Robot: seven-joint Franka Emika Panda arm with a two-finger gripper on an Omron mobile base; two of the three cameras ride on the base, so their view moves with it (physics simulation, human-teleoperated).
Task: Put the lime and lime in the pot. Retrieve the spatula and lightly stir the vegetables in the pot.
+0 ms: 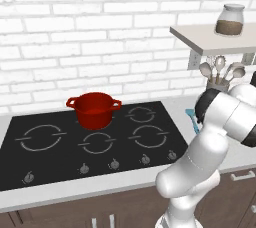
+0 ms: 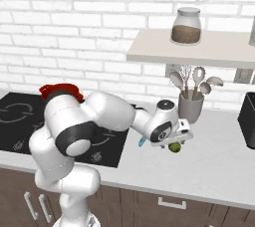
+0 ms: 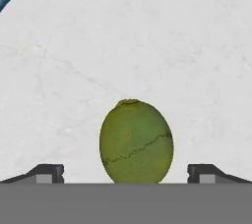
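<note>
Lime (image 3: 136,142) lying on the white tabletop (image 3: 123,46), centred between the wide-open fingertips of the gripper (image 3: 126,173), untouched. Spatula (image 2: 143,141) beside the arm, by the hob's edge. Red pot (image 1: 93,109) well apart, on the black hob (image 1: 65,157).

Jar (image 2: 186,26) on shelf (image 2: 209,47); utensil crock (image 2: 191,108) below; stove (image 1: 90,139); maybe toaster (image 2: 248,119).

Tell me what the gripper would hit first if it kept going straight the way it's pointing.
Most likely the lime, which sits centred between the open gripper fingertips; behind it lies the counter.
</note>
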